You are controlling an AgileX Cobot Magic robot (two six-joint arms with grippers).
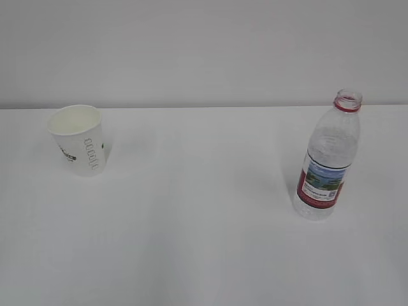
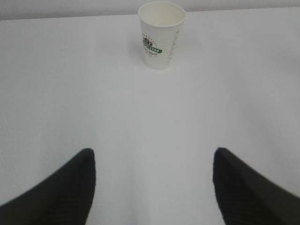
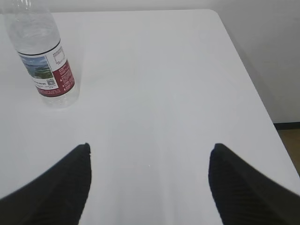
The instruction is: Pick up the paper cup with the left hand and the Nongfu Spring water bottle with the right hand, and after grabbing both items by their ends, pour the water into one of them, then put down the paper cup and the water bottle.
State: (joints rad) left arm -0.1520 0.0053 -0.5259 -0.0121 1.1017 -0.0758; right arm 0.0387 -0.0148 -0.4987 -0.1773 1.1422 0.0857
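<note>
The paper cup (image 1: 80, 138) stands upright on the left of the white table (image 1: 204, 210), white with green and dark print; in the left wrist view the paper cup (image 2: 161, 33) is far ahead, slightly right of centre. My left gripper (image 2: 153, 152) is open, nothing between its black fingers. The Nongfu Spring water bottle (image 1: 328, 159) stands upright and capless on the right, red label, red neck ring. In the right wrist view the bottle (image 3: 44, 56) is at the upper left, its top cut off. My right gripper (image 3: 150, 147) is open and empty. Neither arm appears in the exterior view.
The table's right edge and rounded far corner (image 3: 215, 14) show in the right wrist view, with a pale wall and a strip of floor (image 3: 290, 145) beyond. A plain wall (image 1: 204, 51) backs the table.
</note>
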